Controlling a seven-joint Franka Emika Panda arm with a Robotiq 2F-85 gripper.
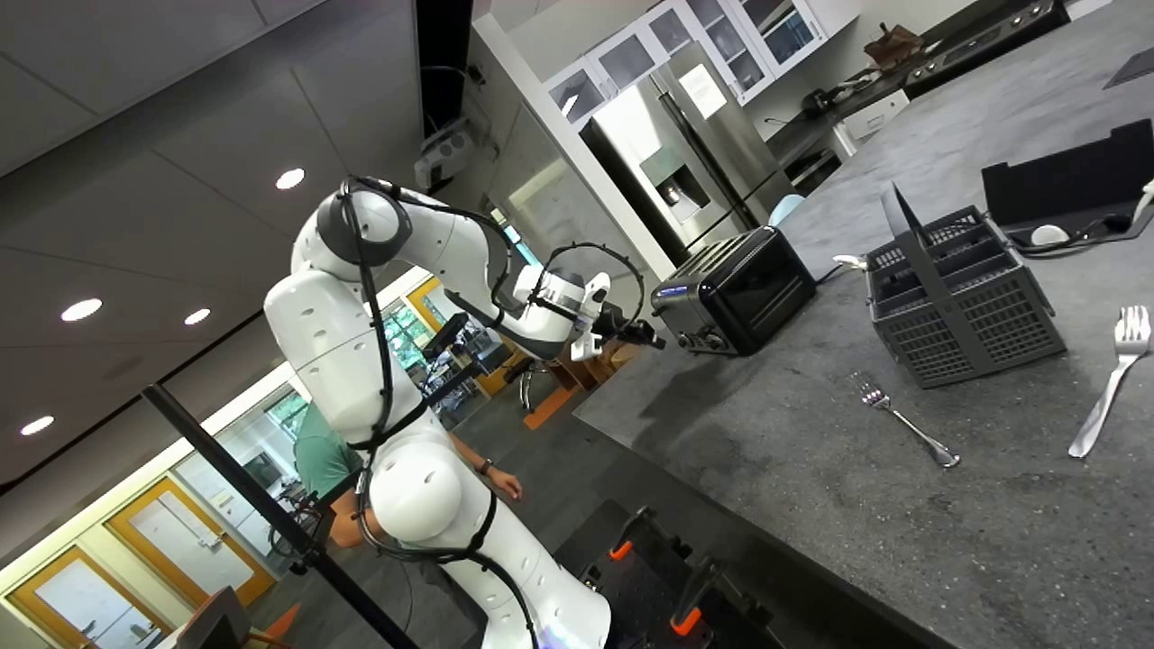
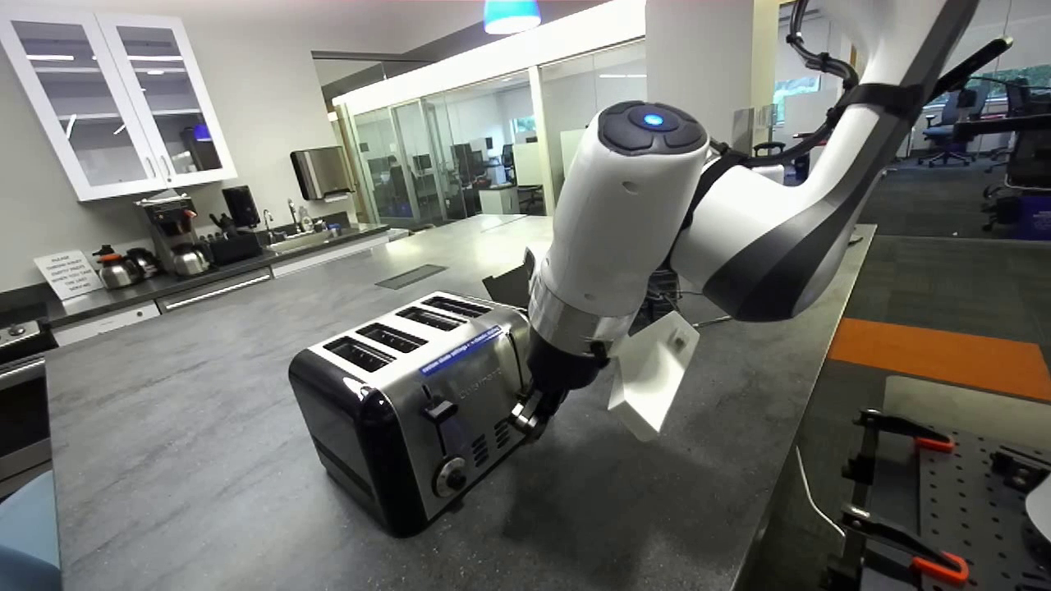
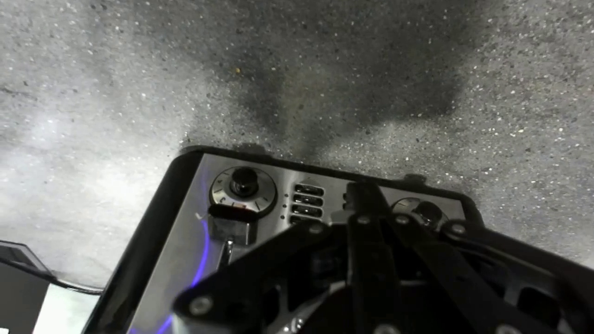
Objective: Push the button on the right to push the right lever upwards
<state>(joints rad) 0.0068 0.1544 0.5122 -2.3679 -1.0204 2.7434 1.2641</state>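
A closed, empty Robotiq gripper (image 3: 367,199) faces a 4-slot toaster (image 2: 402,410); beside the gripper, right-hand buttons (image 3: 307,200) apparently await pressing; farther out, the right lever (image 3: 232,229) sits unraised.

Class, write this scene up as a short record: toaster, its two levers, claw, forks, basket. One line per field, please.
Toaster: four-slot, standing on a grey countertop
Left lever (facing the front): raised, well above the left dial
Right lever: appears low, close to the right dial
Claw: near the toaster's front, jaws seemingly together; contact unclear
Forks: two, lying on the countertop
Basket: grey, upright, near the forks
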